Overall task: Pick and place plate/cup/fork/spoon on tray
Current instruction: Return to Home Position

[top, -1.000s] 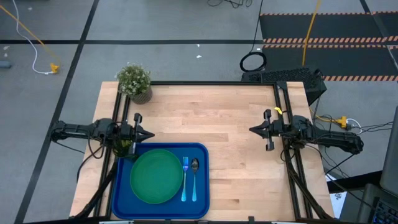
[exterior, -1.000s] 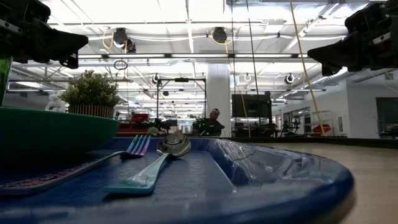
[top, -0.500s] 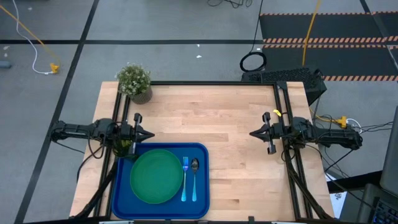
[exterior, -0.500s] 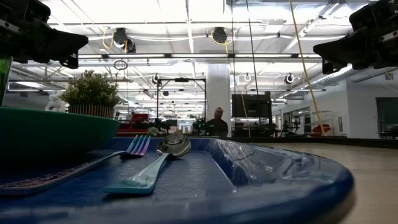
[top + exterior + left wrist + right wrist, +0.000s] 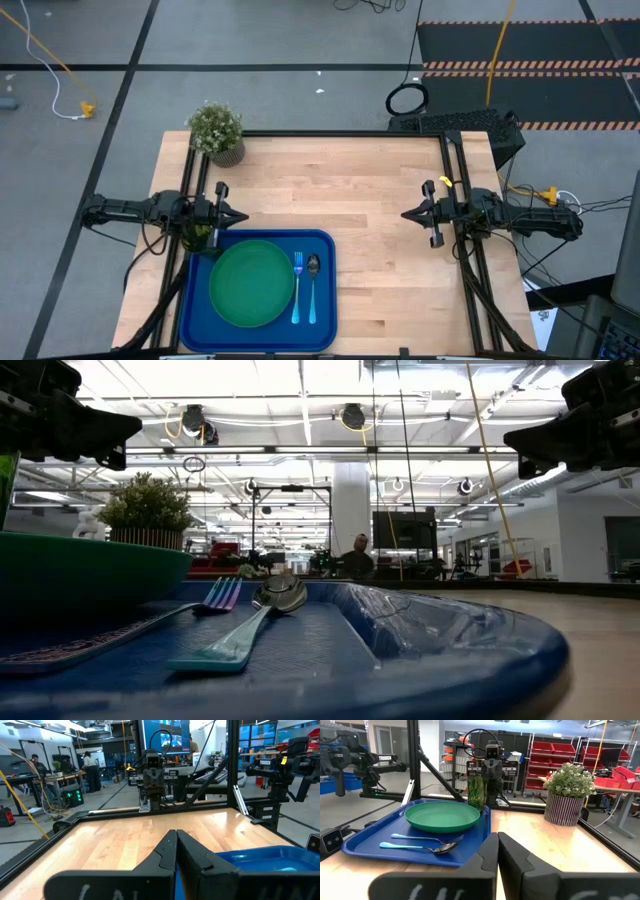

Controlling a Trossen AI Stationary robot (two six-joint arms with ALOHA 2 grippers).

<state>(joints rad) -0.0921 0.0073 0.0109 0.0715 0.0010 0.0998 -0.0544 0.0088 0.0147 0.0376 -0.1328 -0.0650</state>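
Tray (image 5: pixel 326 300) carries plate (image 5: pixel 250 283), fork (image 5: pixel 297 285), spoon (image 5: pixel 312 287). Cup (image 5: pixel 197 236) on tray corner, just under clenched left gripper (image 5: pixel 240 217). Right gripper (image 5: pixel 408 213) clenched, well apart.

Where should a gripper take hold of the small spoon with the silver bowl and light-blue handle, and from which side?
Grip the small spoon at mid-handle, coming straight down from above. It lies flat on the dark-blue tray, and the light-blue fork lies close beside it, so the fingers should probably straddle the slim handle carefully.
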